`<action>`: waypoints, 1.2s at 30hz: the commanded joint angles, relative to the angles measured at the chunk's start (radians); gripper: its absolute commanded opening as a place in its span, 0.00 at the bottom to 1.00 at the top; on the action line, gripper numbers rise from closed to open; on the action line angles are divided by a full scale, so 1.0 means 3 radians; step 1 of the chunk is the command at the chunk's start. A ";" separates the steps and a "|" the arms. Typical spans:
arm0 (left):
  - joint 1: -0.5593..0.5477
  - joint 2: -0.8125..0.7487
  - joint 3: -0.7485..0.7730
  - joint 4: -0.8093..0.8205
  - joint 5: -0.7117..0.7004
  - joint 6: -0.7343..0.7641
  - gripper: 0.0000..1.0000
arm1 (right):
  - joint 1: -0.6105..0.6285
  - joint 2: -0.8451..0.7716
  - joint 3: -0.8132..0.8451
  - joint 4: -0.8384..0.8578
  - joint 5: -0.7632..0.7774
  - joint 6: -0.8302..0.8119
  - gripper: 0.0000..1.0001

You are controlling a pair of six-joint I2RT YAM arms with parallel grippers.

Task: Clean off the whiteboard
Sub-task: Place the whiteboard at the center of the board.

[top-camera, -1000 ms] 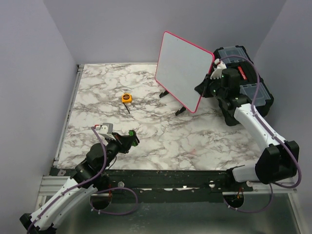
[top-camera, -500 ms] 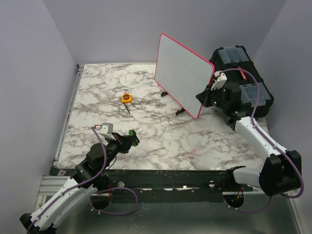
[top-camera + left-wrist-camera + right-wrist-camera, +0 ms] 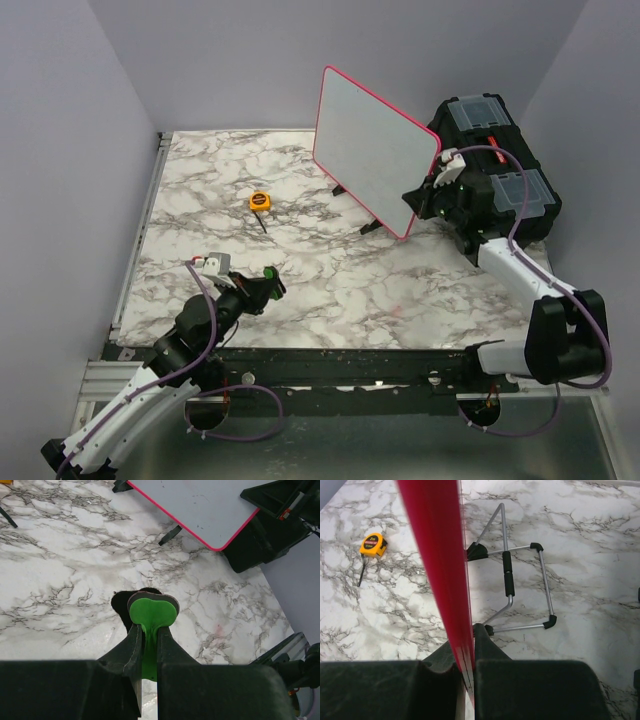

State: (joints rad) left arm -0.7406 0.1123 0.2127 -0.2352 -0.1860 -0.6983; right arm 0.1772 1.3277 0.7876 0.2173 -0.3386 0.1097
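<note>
The whiteboard [image 3: 372, 150] stands upright at the back right of the marble table, its pink-red rim all round and the face towards the top camera blank. My right gripper [image 3: 415, 200] is shut on its lower right edge; in the right wrist view the red rim [image 3: 437, 555] runs down between the fingers of the right gripper [image 3: 470, 635]. My left gripper [image 3: 268, 285] hovers near the table's front left, shut on a green tool [image 3: 152, 611] with a dark pad under it. The whiteboard's corner [image 3: 200, 505] shows far ahead in the left wrist view.
A black toolbox [image 3: 500, 160] with clear lids sits right behind the board and the right arm. An orange tape measure [image 3: 260, 201] lies mid-table to the left. A wire stand with black feet [image 3: 520, 580] rests on the marble under the board. Grey walls close in both sides.
The right arm has shifted and turned the board slightly, so its top edge now sits a little further left. The left arm and its green tool have not moved.
</note>
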 commanded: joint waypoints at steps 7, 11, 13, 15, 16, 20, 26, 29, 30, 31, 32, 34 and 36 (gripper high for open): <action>0.0018 -0.0103 -0.0047 -0.0101 0.0026 -0.0009 0.00 | -0.0069 0.0327 -0.0187 -0.0978 0.0309 -0.0596 0.10; 0.0017 -0.0096 -0.0049 -0.0091 0.0026 -0.0009 0.00 | -0.0074 0.0321 -0.0223 -0.1034 0.0243 -0.0647 0.10; 0.0015 -0.0094 -0.0050 -0.0086 0.0027 -0.0009 0.00 | -0.0075 0.0361 -0.0197 -0.1141 0.0124 -0.0661 0.09; 0.0017 -0.0105 -0.0044 -0.0099 0.0023 -0.0009 0.00 | -0.0074 0.0407 -0.0184 -0.1229 0.0026 -0.0671 0.09; 0.0018 -0.0110 -0.0044 -0.0103 0.0020 -0.0005 0.00 | -0.0077 0.0428 -0.0180 -0.1265 -0.0011 -0.0667 0.09; 0.0019 -0.0134 -0.0050 -0.0117 0.0006 -0.0004 0.00 | -0.0075 0.0406 -0.0179 -0.1334 -0.0214 -0.0585 0.09; 0.0017 -0.0129 -0.0060 -0.0103 0.0006 -0.0010 0.00 | -0.0075 0.0331 -0.0123 -0.1370 -0.0579 -0.0394 0.08; 0.0015 -0.0116 -0.0055 -0.0101 0.0009 -0.0004 0.00 | -0.0075 0.0329 -0.0127 -0.1379 -0.0518 -0.0409 0.08; 0.0016 -0.0119 -0.0054 -0.0101 0.0008 -0.0004 0.00 | -0.0074 0.0343 -0.0146 -0.1383 -0.0449 -0.0425 0.08; 0.0017 -0.0119 -0.0050 -0.0101 0.0006 -0.0004 0.00 | -0.0074 0.0357 -0.0170 -0.1384 -0.0367 -0.0444 0.08; 0.0015 -0.0126 -0.0050 -0.0106 0.0006 -0.0004 0.00 | -0.0075 0.0371 -0.0198 -0.1367 -0.0266 -0.0465 0.08; 0.0014 -0.0146 -0.0058 -0.0111 0.0002 -0.0009 0.00 | -0.0074 0.0396 -0.0169 -0.1421 -0.0139 -0.0509 0.07; 0.0015 -0.0158 -0.0062 -0.0116 -0.0001 -0.0009 0.00 | -0.0076 0.0406 -0.0156 -0.1449 -0.0175 -0.0519 0.07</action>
State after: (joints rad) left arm -0.7406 0.0830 0.2050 -0.2714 -0.1860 -0.7013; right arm 0.1440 1.3773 0.7979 0.1841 -0.4438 0.0097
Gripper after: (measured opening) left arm 0.068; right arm 0.081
